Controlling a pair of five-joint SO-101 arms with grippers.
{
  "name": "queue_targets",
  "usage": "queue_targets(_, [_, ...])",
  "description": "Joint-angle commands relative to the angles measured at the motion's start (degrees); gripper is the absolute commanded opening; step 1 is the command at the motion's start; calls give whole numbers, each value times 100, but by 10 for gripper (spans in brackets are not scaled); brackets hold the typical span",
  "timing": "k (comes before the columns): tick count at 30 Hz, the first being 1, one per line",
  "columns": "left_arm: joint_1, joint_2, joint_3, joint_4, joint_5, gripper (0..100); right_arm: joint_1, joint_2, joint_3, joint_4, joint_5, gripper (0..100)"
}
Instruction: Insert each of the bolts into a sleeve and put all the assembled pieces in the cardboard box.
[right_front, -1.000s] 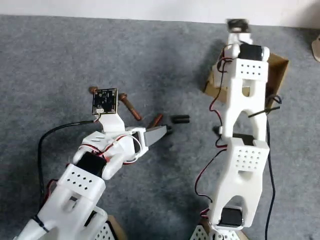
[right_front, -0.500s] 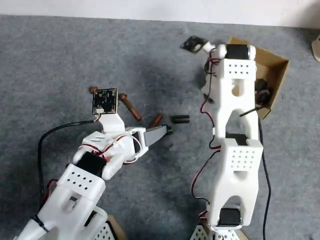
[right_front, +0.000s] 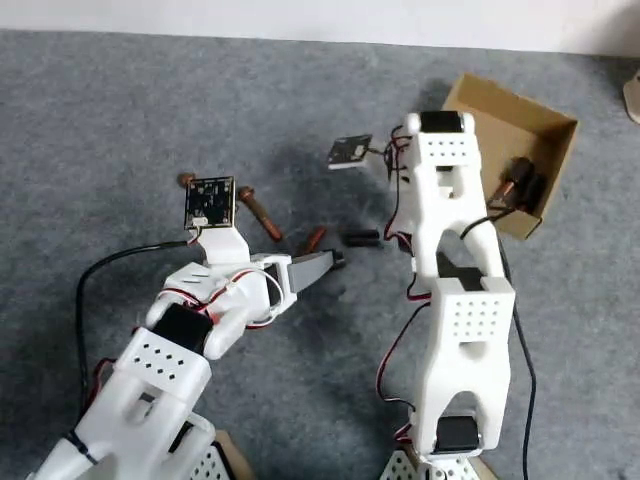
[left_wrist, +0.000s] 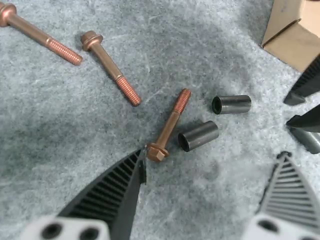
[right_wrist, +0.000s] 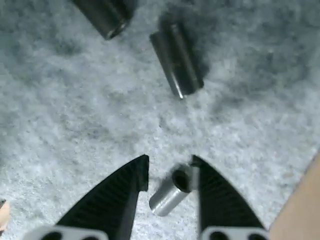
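Right end effector (right_wrist: 170, 167) released, jaws straddling smooth steel-grey sleeve (right_wrist: 170, 194) on fuzzy grey tabletop (right_wrist: 75, 125); left end effector (left_wrist: 212, 154) spread wide, coppery threaded bolt (left_wrist: 170, 125) hex head just beside one jaw.

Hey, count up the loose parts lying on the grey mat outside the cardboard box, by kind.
Copper bolts: 3
Dark sleeves: 3
Total: 6

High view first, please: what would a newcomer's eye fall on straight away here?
Two white arms over a grey carpet, with copper bolts and dark sleeves scattered on it. The right end effector straddles one sleeve, and the cardboard box sits at the far right.
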Motion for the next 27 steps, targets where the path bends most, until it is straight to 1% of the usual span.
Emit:
queue_targets(1, [-251,-127,-66,0,18,372,-198,-171,-4,75,105,184])
queue_targets(4, [-769,-127,-110,-132,53,372,-347,-163,-4,84,281,184])
queue_targets(7, [-1385,-127,-110,-404,26,372,-532,-145,4,84,273,184])
queue_targets(10, [-1851,-101,-224,-413,-9,372,-734,-145,4,84,255,184])
queue_targets(15, [-2668,-136,136,-413,-668,372,-1007,-145,4,84,246,184])
queue_targets(19, [-3451,-136,444,-440,-897,372,-1174,-127,22,84,264,184])
queue_targets(24, [-4462,-136,488,-440,-1222,372,-1437,-127,611,40,290,184])
queue_targets(27, [-5138,-136,453,-448,-1336,372,-1446,-127,892,-224,290,183])
